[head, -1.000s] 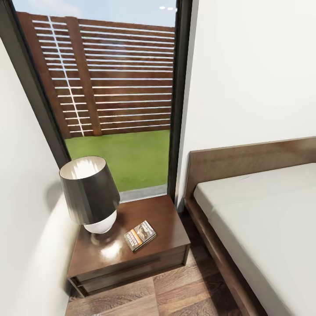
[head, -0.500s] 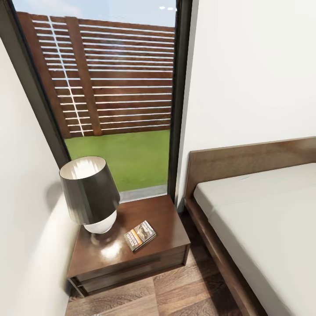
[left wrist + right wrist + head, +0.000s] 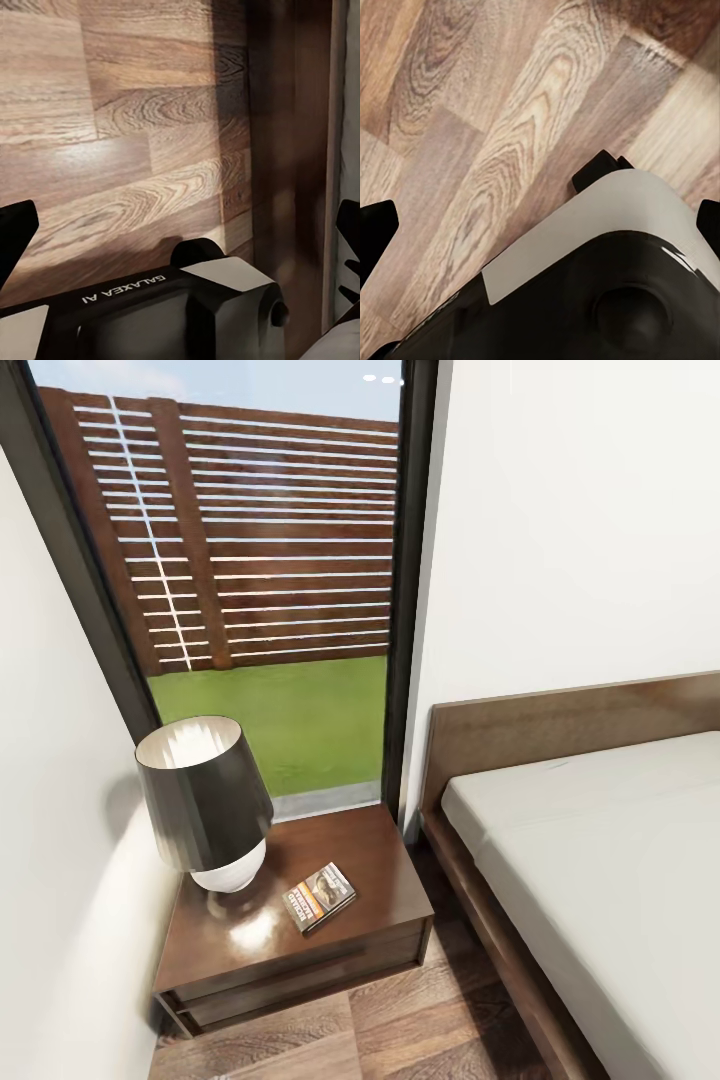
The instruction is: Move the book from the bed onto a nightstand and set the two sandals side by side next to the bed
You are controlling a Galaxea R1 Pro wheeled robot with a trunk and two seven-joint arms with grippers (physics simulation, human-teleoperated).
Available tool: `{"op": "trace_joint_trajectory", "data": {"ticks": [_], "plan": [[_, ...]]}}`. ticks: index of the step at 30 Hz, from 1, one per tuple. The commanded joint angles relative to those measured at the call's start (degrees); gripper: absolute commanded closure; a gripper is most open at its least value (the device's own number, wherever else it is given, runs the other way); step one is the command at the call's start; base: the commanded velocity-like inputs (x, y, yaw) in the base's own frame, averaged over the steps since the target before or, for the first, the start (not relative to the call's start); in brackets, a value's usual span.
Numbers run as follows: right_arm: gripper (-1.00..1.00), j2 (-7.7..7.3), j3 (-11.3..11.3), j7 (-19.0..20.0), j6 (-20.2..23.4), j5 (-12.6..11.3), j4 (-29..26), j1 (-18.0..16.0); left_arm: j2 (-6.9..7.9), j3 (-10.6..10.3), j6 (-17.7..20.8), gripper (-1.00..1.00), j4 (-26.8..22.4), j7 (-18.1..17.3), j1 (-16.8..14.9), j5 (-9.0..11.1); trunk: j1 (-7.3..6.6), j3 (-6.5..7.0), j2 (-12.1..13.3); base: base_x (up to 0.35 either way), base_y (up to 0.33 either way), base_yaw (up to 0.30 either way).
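The small dark grey paperback book point(image 3: 321, 896) with its orange band lies flat on the glossy top of the low dark brown wooden nightstand point(image 3: 385, 860), near the front edge and beside a dark-shaded lamp with a white base point(image 3: 205, 800). To the right stands the low bed point(image 3: 600, 840), brown-framed with a bare pale mattress. Both arms hang over the wood-plank floor point(image 3: 472, 112); the left gripper point(image 3: 184, 232) and the right gripper point(image 3: 540, 225) each have their black fingers point(image 3: 15, 229) spread wide, grasping nothing.
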Motion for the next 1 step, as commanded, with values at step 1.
{"op": "trace_joint_trajectory", "data": {"ticks": [1], "plan": [[-1.00, 0.00, 0.47, 0.27, -0.15, -0.61, 0.07, -0.05, 0.01, -0.49, 0.36, -1.00, -0.03, -0.18, -0.02, 0.59, -0.01, -0.05, -0.02, 0.000, 0.000, 0.000]]}}
